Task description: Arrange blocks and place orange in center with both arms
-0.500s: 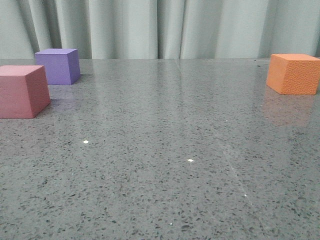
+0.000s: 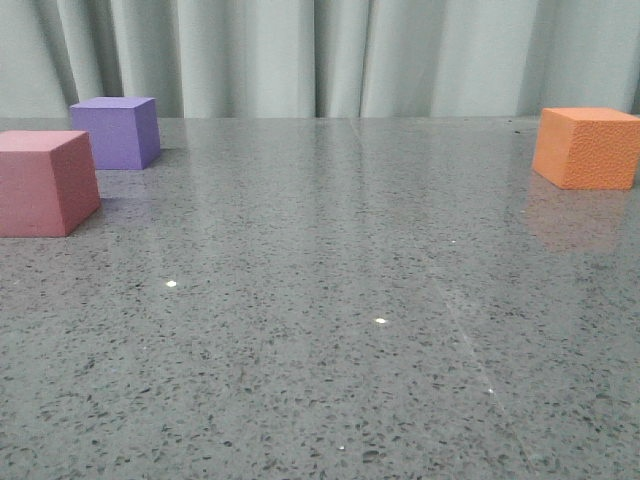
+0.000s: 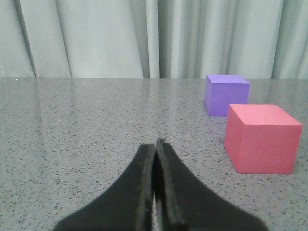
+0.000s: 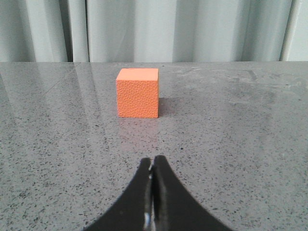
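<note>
The pink-red cube (image 2: 45,182) sits at the table's left edge in the front view, with the purple cube (image 2: 118,131) just behind it. The orange cube (image 2: 588,147) with a pebbled surface sits at the far right. Neither gripper shows in the front view. In the left wrist view my left gripper (image 3: 155,143) is shut and empty, with the pink-red cube (image 3: 262,138) and purple cube (image 3: 225,94) ahead and to one side. In the right wrist view my right gripper (image 4: 153,160) is shut and empty, with the orange cube (image 4: 137,93) straight ahead, well apart from it.
The grey speckled table (image 2: 330,300) stretches between the cubes. A pale grey-green curtain (image 2: 330,55) hangs along the table's far edge.
</note>
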